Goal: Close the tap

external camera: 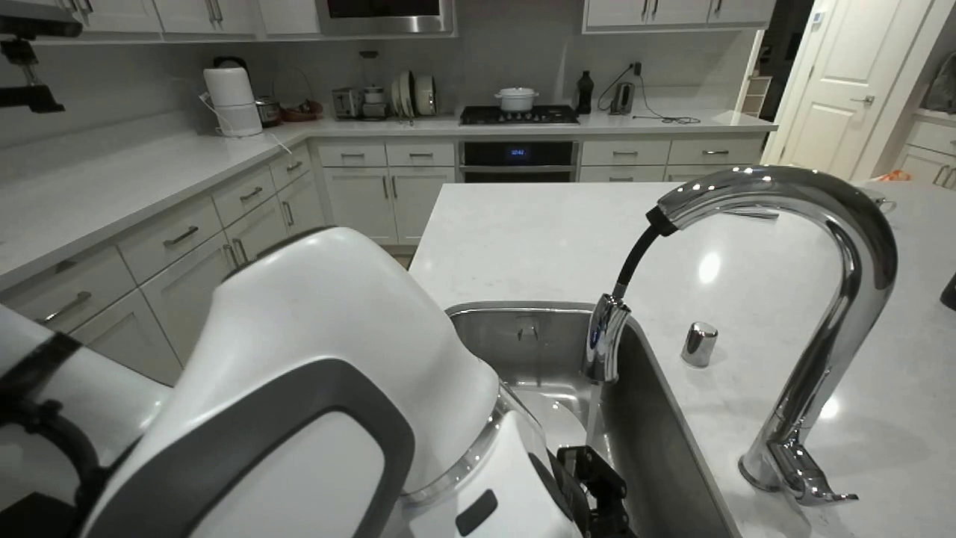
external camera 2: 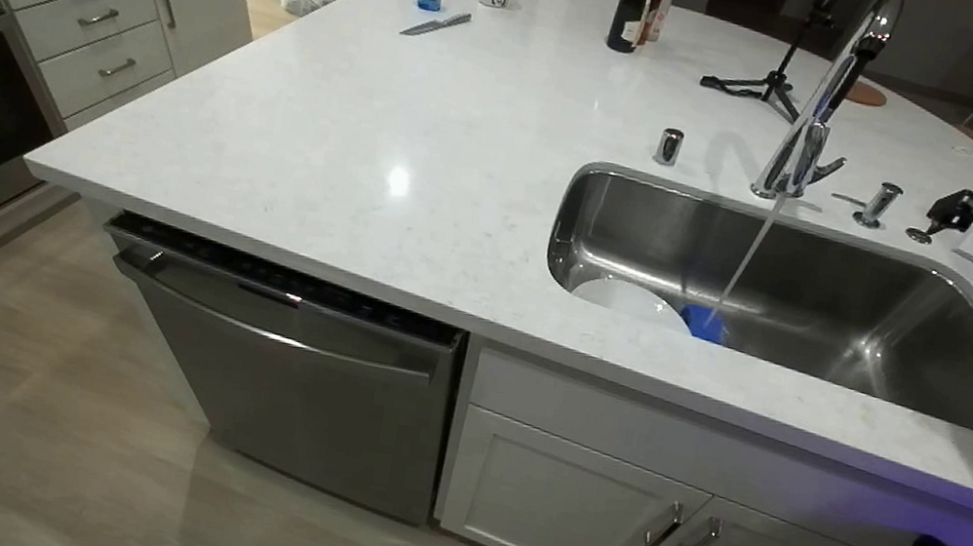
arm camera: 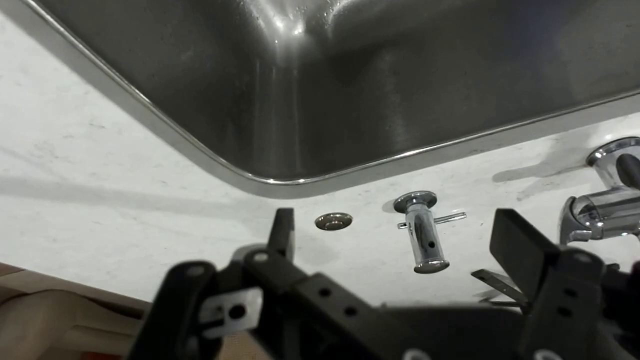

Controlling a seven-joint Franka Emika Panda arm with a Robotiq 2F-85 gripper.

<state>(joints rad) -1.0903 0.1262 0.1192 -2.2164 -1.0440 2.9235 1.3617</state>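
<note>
At the lower left of an exterior view we see a rounded white arm [external camera: 328,306] with a curved dark grey band [external camera: 336,385], a dark pill-shaped mark [external camera: 476,512], a black strap [external camera: 41,366] and cable [external camera: 69,441]. Low in the wrist view, we find the end effector [arm camera: 395,234] black, with blocky fingers [arm camera: 517,250], round grey screws [arm camera: 260,256] and a pierced silvery plate [arm camera: 251,305].

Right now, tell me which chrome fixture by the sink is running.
The tall arched tap: water falls from it; the short knob and small post show no stream.
</note>
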